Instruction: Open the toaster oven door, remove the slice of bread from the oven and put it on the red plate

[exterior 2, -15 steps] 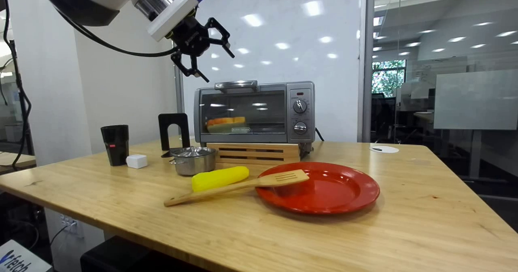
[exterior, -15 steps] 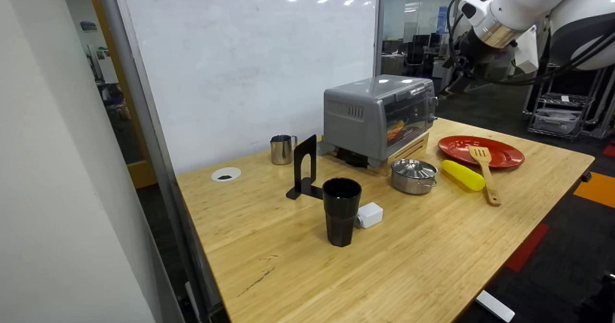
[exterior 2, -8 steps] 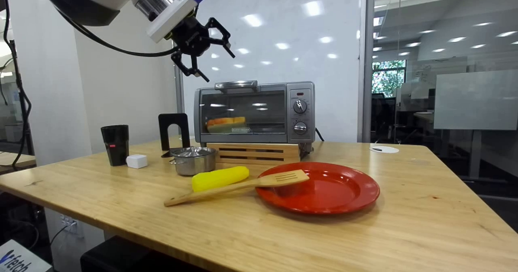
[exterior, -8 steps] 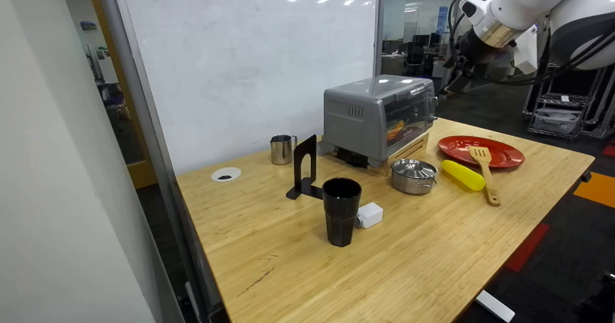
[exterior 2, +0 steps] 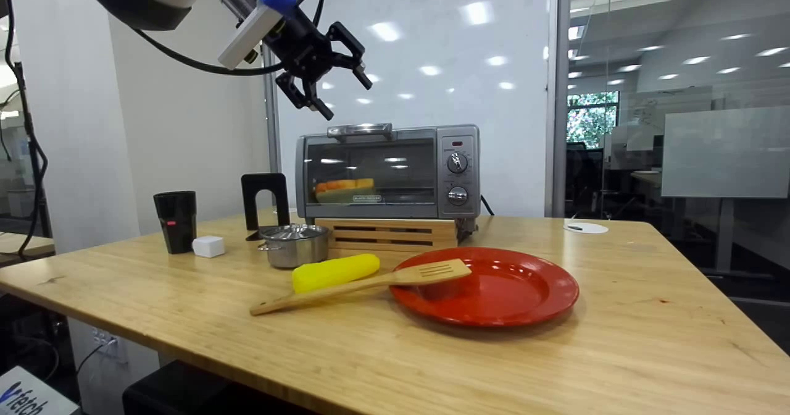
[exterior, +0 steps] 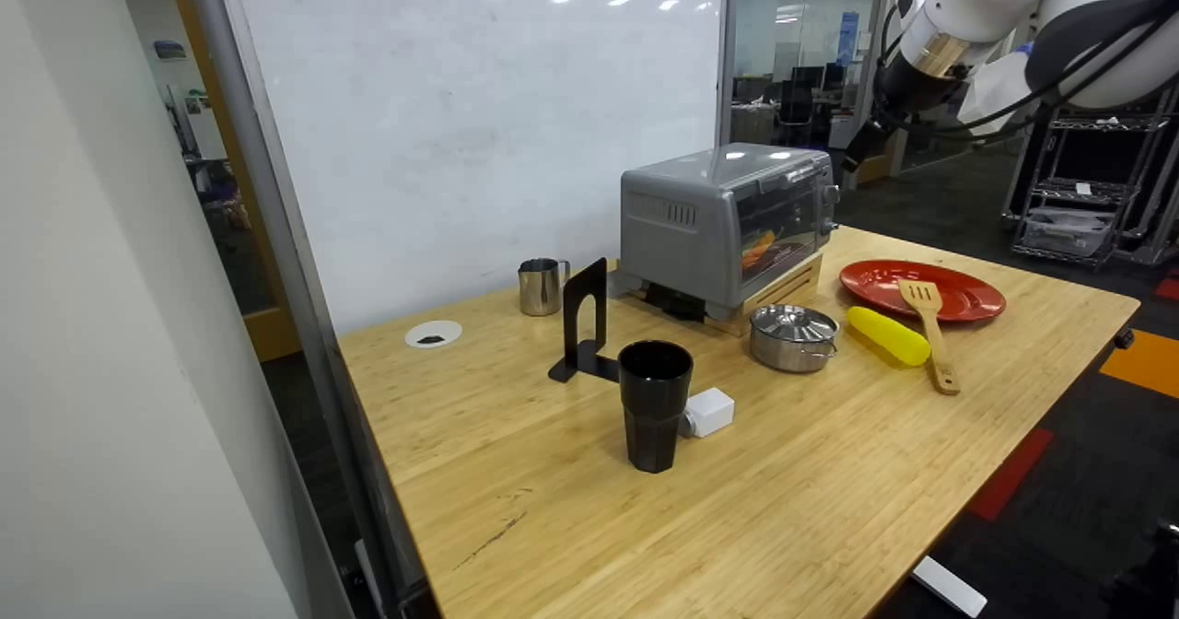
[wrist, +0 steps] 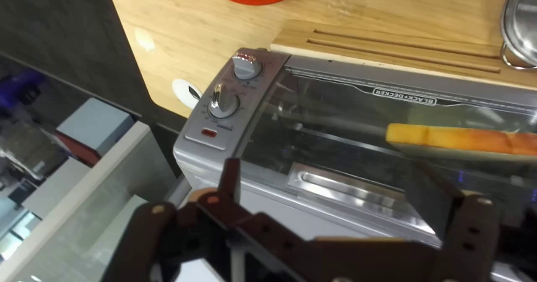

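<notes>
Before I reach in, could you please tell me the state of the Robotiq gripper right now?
Robotiq gripper: open, holding nothing.

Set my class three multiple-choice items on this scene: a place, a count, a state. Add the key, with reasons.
1. Where is the slice of bread?
A) on the red plate
B) inside the toaster oven
C) beside the black cup

2. How many knobs are on the toaster oven's front?
A) one
B) four
C) two

3. How does the toaster oven door stand?
A) shut
B) half lowered
C) fully open

Key:
1 B: the wrist view shows it behind the toaster oven door.
2 C: one shows above the other.
3 A: it stands upright, flush with the front.
</notes>
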Action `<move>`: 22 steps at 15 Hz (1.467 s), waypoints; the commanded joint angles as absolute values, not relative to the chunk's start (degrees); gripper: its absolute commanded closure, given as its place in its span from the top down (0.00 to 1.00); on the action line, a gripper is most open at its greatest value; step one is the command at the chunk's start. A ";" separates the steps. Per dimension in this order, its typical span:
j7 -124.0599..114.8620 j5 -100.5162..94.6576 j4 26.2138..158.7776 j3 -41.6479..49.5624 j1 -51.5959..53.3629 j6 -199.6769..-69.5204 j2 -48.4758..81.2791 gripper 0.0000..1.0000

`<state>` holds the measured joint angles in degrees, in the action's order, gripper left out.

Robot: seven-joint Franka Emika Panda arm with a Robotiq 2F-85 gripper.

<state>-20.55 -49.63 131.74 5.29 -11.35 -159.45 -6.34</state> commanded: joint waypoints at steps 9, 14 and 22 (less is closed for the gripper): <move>-46.09 -31.42 124.31 4.39 -6.48 -147.16 -0.70 1.00; -56.01 -23.60 122.54 4.22 -5.52 -143.46 -3.36 1.00; -76.79 -24.20 113.60 5.65 -6.31 -136.84 4.06 1.00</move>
<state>-71.48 -24.60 118.08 5.32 -6.26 -139.75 -0.06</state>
